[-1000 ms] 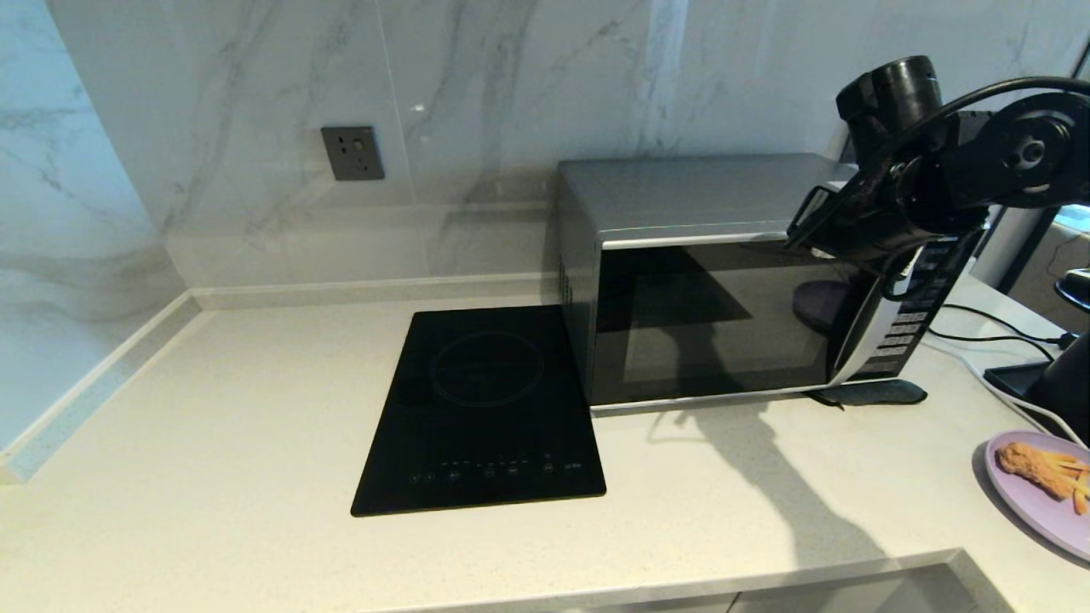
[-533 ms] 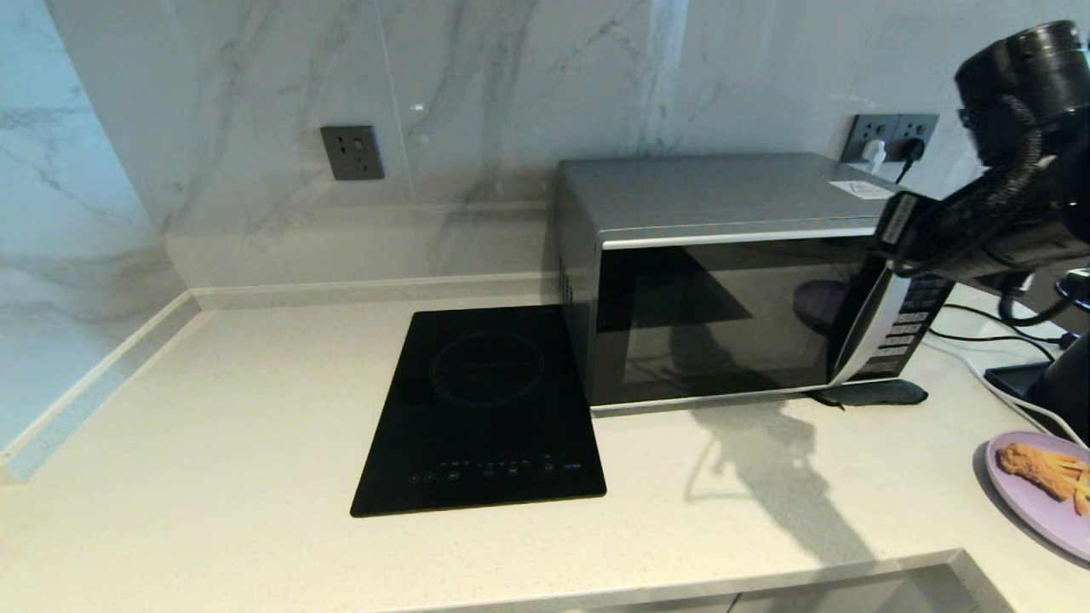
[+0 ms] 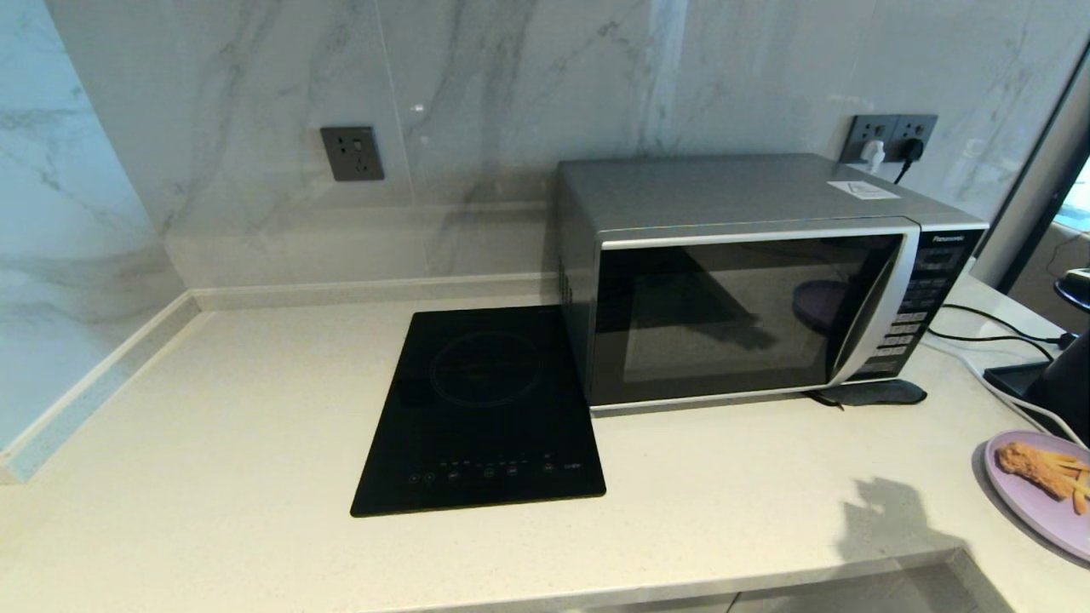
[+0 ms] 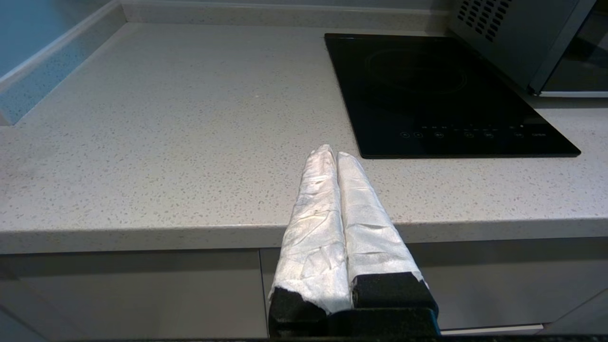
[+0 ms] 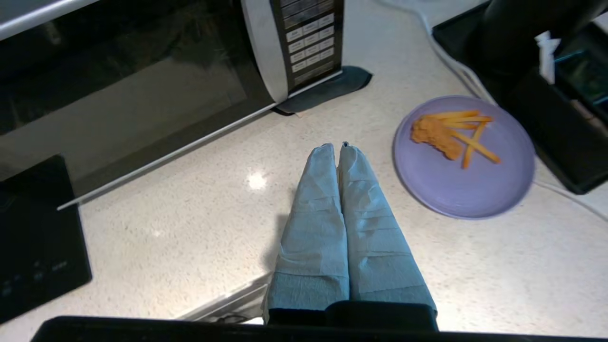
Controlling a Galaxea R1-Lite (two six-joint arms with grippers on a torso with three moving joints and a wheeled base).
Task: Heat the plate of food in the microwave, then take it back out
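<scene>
Microwave [image 3: 749, 298]: stands at the back of the worktop [image 3: 255, 426], door shut, dark glass facing forward, silver strip and button panel at its right end; nothing touches it.
Plate of food [image 3: 1035, 498]: lies on the worktop at the near right, well apart from the microwave door, with the fried piece and fries toward its far side; the right wrist view shows it whole [image 5: 463, 156] and untouched.
Right end effector [image 5: 341, 147]: hovers above the worktop between the microwave's right front corner and the plate, wrapped fingers pressed together, holding nothing.
Left end effector [image 4: 332, 154]: parked at the near edge of the worktop, left of the black hob [image 4: 441, 95], fingers together and empty.
Step in hand: judging by the shut door and the plate outside, either the door is due to be opened or the plate is already back out; the views do not settle it.
Doing it well: if the door comes first, spread the fingers before reaching, hook the door at its right edge by the silver strip, and pull in the arc of the hinge so the box does not slide.
Watch for: cables [image 3: 979, 328] and a dark tray [image 5: 565, 123] lie close beside the plate; approach the rim from the open near side.
</scene>
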